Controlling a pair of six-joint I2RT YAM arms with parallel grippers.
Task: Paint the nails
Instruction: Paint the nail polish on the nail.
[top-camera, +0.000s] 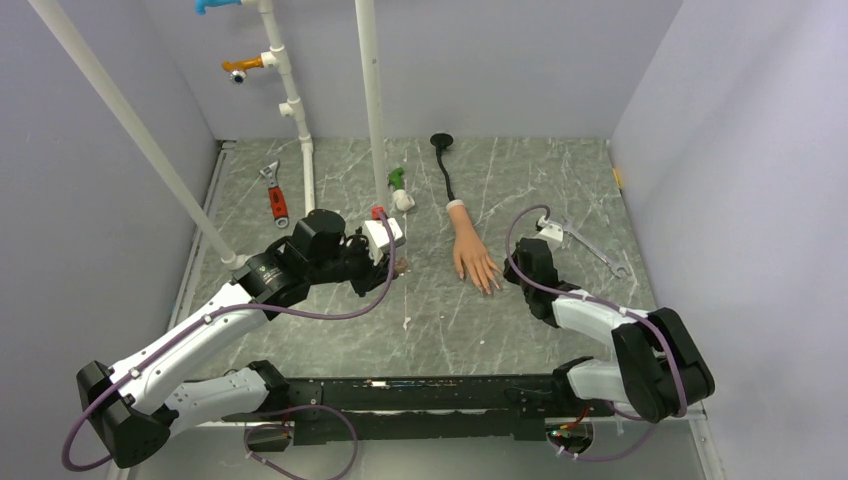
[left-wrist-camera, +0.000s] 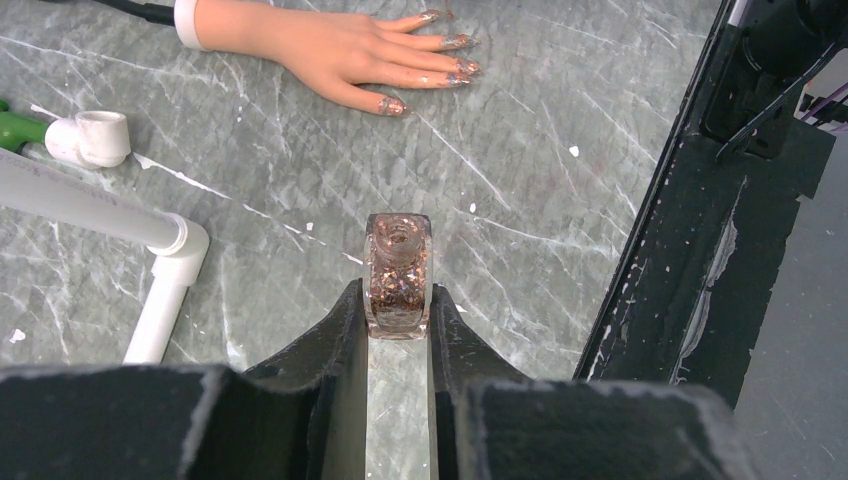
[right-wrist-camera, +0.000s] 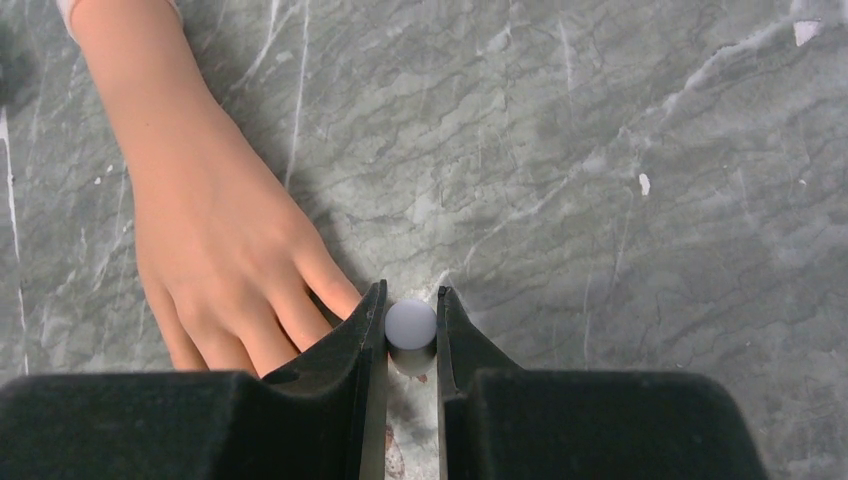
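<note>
Brushing cleanly asks the right pincer (right-wrist-camera: 411, 335), clamped on the white cap (right-wrist-camera: 411, 324) with its brush hidden beneath, to stay upright and stroke lightly along each nail, off the skin. It sits at the fingertips of the mannequin hand (right-wrist-camera: 215, 240), which lies flat on the table (right-wrist-camera: 620, 150). The nails (left-wrist-camera: 462, 67) already glitter. The left pincer (left-wrist-camera: 398, 300), clamped on the open glitter polish bottle (left-wrist-camera: 398, 270), should hold it level for re-dipping.

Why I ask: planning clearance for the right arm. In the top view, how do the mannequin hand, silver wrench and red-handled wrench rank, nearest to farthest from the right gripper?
From the right gripper, shut on the white cap:
1. mannequin hand, just left, fingertips beside it.
2. silver wrench, to the right, slightly farther back.
3. red-handled wrench, far left.
</note>
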